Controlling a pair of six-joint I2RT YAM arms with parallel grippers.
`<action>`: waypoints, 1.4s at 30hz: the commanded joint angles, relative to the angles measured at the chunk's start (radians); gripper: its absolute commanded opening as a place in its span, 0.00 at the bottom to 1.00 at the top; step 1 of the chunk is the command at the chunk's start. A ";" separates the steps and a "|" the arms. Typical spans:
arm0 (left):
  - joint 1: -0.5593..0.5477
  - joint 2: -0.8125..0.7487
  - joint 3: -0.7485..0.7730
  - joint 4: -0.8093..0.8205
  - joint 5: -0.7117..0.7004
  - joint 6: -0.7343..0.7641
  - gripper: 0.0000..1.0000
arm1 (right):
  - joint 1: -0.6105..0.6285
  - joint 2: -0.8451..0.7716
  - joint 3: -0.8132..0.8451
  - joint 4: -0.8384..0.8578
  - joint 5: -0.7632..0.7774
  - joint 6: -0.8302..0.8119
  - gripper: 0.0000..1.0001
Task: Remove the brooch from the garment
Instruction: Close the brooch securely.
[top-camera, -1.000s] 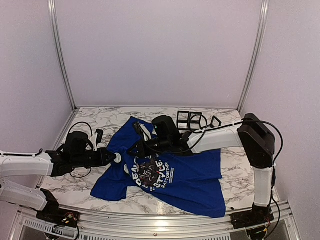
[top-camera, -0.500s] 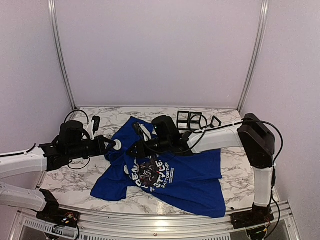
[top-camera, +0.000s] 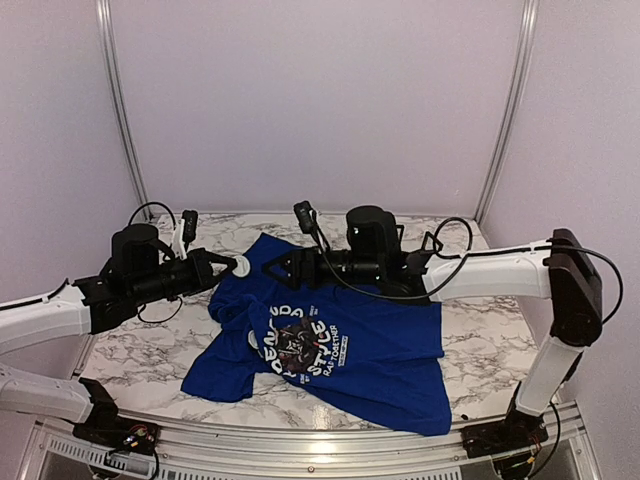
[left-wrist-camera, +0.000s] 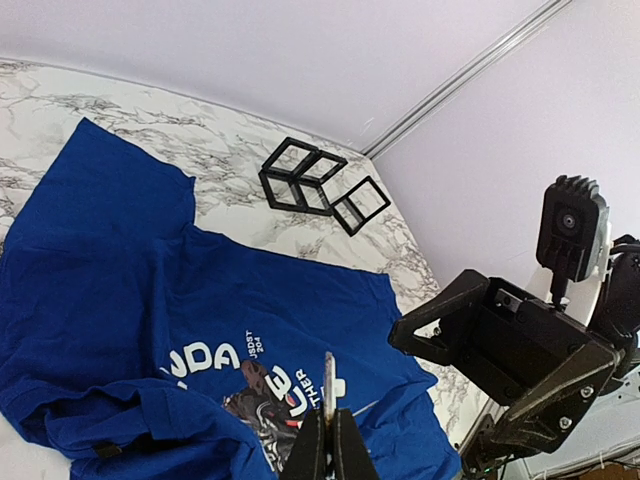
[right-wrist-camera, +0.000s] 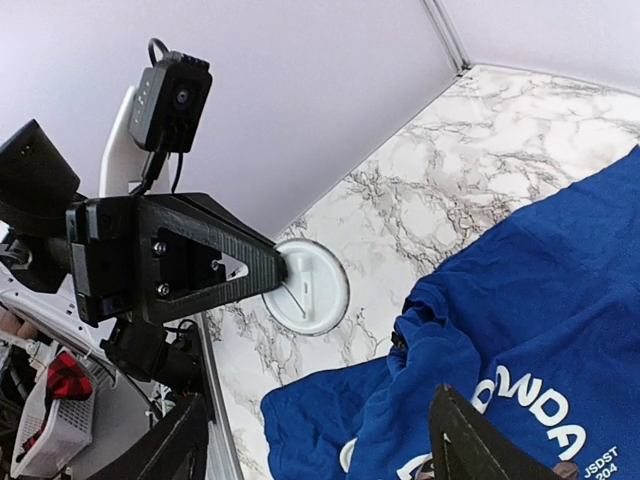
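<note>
The left gripper (top-camera: 231, 268) was clamped on the white brooch (top-camera: 241, 267) at centre left of the top view, clear of the blue garment (top-camera: 350, 350), and the right gripper (top-camera: 283, 270) stood open beside it. A firm pinch and a slow descent onto the marble table (top-camera: 130, 350) seemed the sound course.

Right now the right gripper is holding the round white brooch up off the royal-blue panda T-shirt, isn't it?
No, it is the left gripper that holds the round white brooch up off the royal-blue panda T-shirt. The right wrist view shows it; the right gripper is open and empty.
</note>
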 joint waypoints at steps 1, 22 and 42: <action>0.004 0.033 0.028 0.175 0.077 -0.078 0.00 | -0.027 -0.058 -0.056 0.129 -0.003 0.021 0.74; -0.008 0.214 0.065 0.712 0.293 -0.226 0.00 | -0.099 -0.088 -0.016 0.329 -0.173 0.159 0.64; -0.048 0.218 0.093 0.695 0.284 -0.167 0.00 | -0.067 -0.060 0.033 0.331 -0.193 0.144 0.42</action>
